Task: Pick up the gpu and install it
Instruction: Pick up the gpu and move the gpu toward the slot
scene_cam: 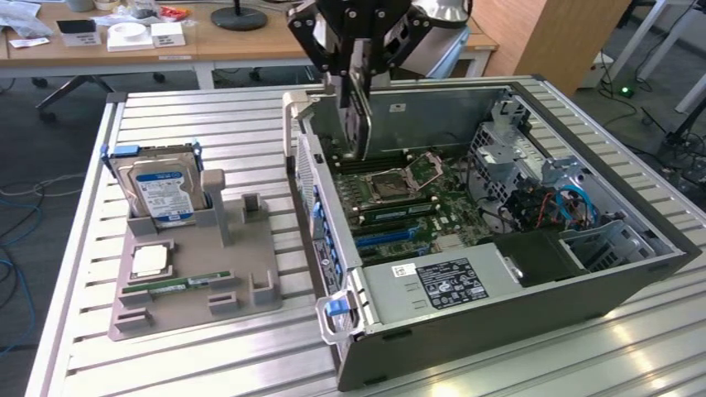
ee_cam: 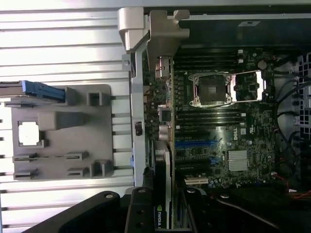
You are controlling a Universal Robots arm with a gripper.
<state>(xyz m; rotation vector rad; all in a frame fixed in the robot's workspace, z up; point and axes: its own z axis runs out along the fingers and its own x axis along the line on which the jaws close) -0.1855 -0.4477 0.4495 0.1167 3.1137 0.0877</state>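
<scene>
My gripper (scene_cam: 355, 70) hangs over the back part of the open computer case (scene_cam: 617, 248), shut on the gpu (scene_cam: 356, 116). The card hangs edge-on and upright below the fingers, its lower end well above the motherboard (scene_cam: 414, 203) near the case's rear wall. In the wrist view the gpu (ee_cam: 162, 179) runs out from my gripper (ee_cam: 160, 216) as a dark narrow edge with a green logo, lying along the rear edge of the motherboard (ee_cam: 228, 121). Blue expansion slots (ee_cam: 194, 144) sit beside it.
A grey parts holder (scene_cam: 193, 281) stands on the slatted table at the exterior view's left, with a hard drive (scene_cam: 164, 194), a processor chip (scene_cam: 151, 260) and a memory stick (scene_cam: 177, 284). The case's power supply (scene_cam: 441, 285) and drive cage (scene_cam: 518, 157) flank the board.
</scene>
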